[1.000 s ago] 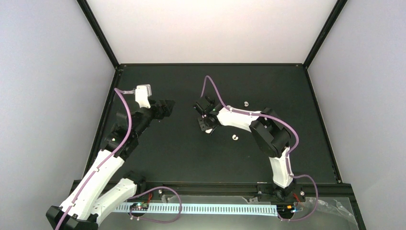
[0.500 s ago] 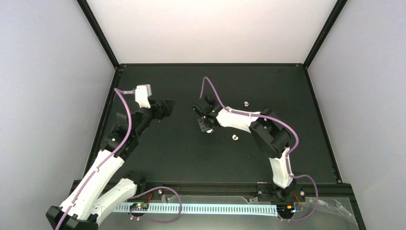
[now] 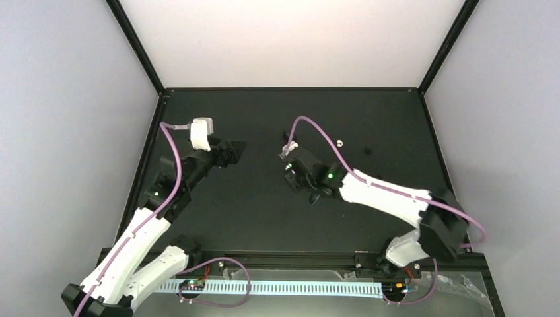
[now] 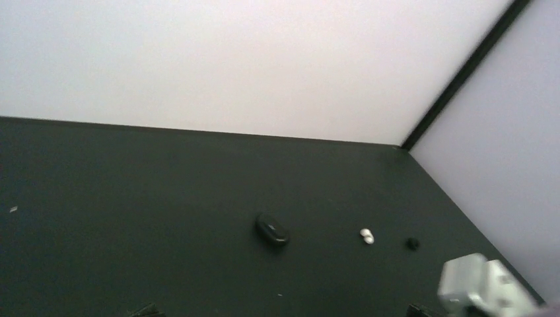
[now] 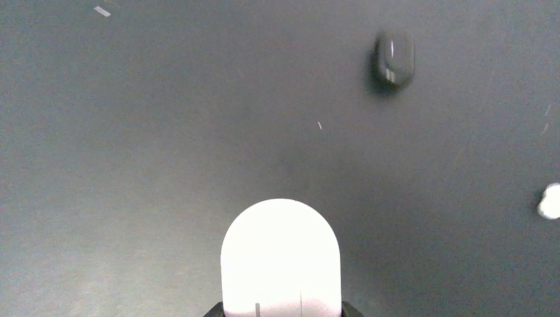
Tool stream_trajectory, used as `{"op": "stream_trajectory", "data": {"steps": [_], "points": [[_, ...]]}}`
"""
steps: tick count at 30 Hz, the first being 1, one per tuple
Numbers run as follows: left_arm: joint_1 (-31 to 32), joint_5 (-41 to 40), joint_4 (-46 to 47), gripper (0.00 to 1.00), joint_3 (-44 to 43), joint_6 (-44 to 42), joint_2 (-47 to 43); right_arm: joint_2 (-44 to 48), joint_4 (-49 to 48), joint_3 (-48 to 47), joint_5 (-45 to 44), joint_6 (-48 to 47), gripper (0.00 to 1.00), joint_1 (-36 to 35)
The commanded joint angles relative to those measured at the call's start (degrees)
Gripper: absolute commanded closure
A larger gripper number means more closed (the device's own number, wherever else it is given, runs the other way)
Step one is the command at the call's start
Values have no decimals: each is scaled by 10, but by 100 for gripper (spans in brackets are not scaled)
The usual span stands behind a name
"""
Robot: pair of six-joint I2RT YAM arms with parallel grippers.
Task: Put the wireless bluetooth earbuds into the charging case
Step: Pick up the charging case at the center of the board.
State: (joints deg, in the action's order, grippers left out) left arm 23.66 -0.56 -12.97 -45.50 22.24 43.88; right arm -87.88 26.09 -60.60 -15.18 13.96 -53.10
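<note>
My right gripper [image 3: 295, 173] is shut on the white pill-shaped charging case [image 5: 280, 257], whose rounded end sticks out ahead of the jaws in the right wrist view. The case is hidden under the gripper in the top view. One white earbud [image 3: 339, 141] lies on the mat behind and to the right of this gripper, and it also shows in the left wrist view as a small white earbud [image 4: 366, 236]. An earbud [image 5: 549, 201] sits at the right edge of the right wrist view. My left gripper [image 3: 234, 146] hovers open at the left, with nothing between its fingers.
A small black oval case [image 4: 272, 229] lies on the black mat [image 3: 251, 211], also seen as the oval case [image 5: 395, 58] in the right wrist view. A tiny black dot [image 3: 367, 150] lies right of the earbud. Black frame rails [image 3: 290, 88] edge the mat.
My right gripper closed on the white case. The right arm stretched out low across the mat and now covers the spot where the nearer earbud lay. The left arm barely shifted.
</note>
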Motion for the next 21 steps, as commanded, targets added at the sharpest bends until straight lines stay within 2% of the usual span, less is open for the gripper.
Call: {"op": "stream_trajectory", "data": {"steps": [1,4,7,13,21], "points": [[37,93,34,1,-9,-44,-1,100,-32,38,-99,-94,77,-67],[84,123,29,1,-21,-82,2,158,-30,56,-149,-127,77,-106],[119,136,10,1,-34,-111,10,221,-36,75,-151,-138,78,-113],[127,189,-6,1,-22,-127,19,321,-75,121,-105,-190,79,-114],[138,272,11,1,-27,-125,47,361,-109,145,-58,-218,78,-116]]}}
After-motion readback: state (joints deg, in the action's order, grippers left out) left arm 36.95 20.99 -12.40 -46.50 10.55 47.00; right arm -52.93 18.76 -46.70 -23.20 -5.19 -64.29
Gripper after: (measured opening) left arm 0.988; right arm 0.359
